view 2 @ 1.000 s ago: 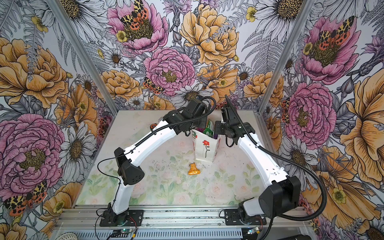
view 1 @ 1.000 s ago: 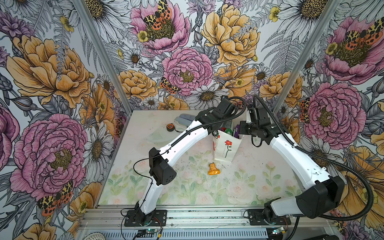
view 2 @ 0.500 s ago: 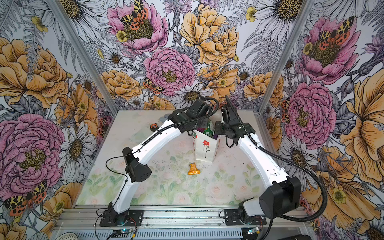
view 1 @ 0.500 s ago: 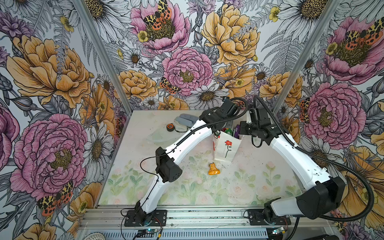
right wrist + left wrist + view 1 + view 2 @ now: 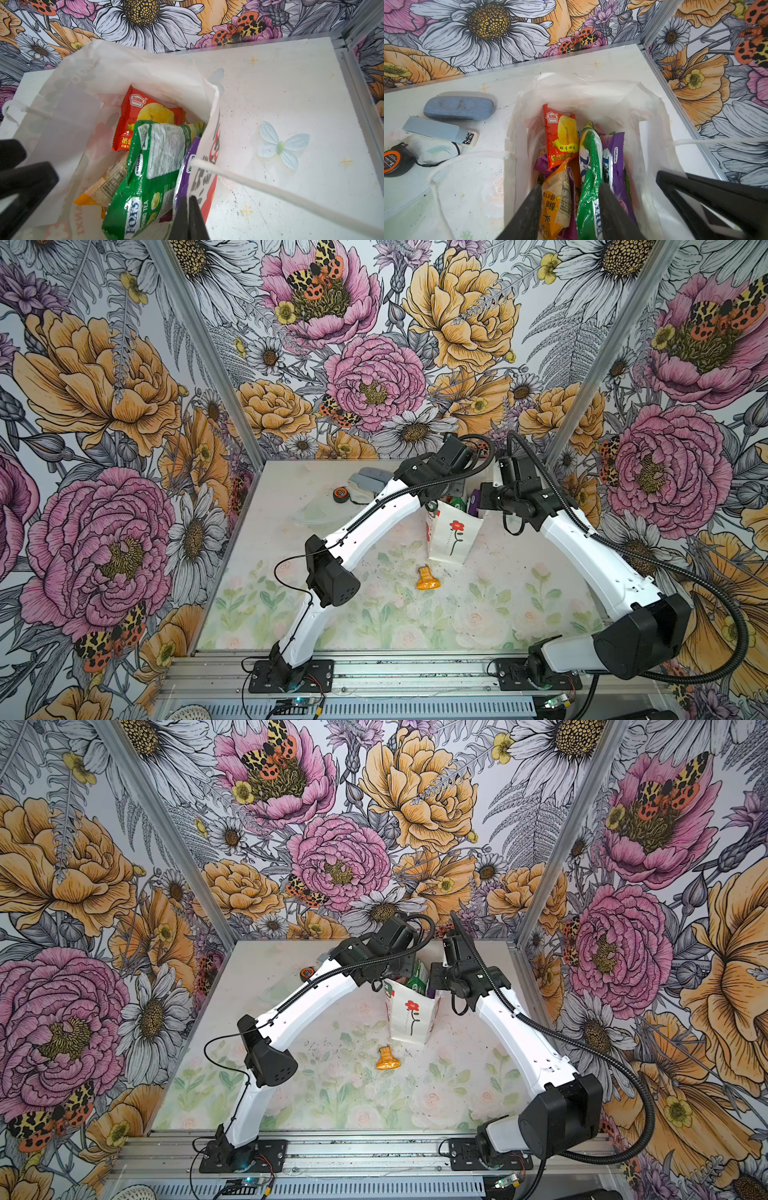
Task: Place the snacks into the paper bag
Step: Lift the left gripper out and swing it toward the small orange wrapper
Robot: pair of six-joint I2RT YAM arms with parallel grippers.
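Now, left tool parted among snacks — inside paper bag.

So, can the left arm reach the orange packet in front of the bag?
Probably yes: the orange packet lies alone, uncovered, near the paper bag, and the left hand is open.

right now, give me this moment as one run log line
left claw: open in bag mouth | right claw: shut on bag rim | bag: standing, packets inside | outside: one orange packet
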